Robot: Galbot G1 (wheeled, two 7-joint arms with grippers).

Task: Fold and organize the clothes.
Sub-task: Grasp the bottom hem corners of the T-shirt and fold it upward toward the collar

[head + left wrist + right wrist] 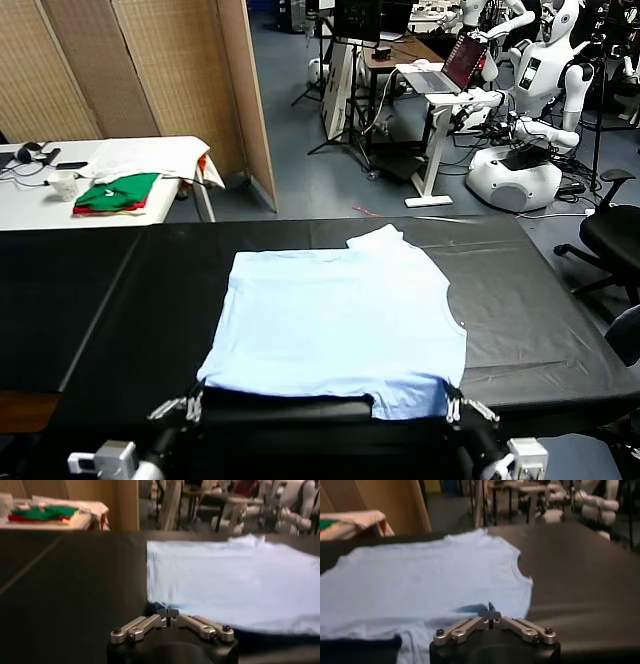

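The pale blue T-shirt [335, 325] is spread out with its far part lying on the black table [90, 300], roughly at the centre of the cover and close to its near edge. 1 sleeve is sticking out at the far side, toward the room. The near hem is held up off the table just in front of the robot, with a dark strip showing along it between the 2 grippers.

The left gripper [196, 400] is sitting at the near left corner of the shirt. In the left wrist view its fingers [172, 612] are pressed together on a small peak of the blue fabric at the hem corner, pinching it.

The right gripper [451, 401] is sitting at the near right corner of the shirt. In the right wrist view its fingertips [491, 614] are closed together on a raised fold of the same cloth, with the fabric gathering into a shadowed crease beside them.

Both arms are lying low over the near edge of the table, 1 at each end of the hem.

Beyond the black table, on the robot's left, a white table [30, 200] is carrying folded green-and-red garments [118, 192], a white cloth [165, 155] and a cup [63, 184]. A laptop [455, 68] is standing on a desk further back, and white humanoid robots [540, 80] are standing at the far right.
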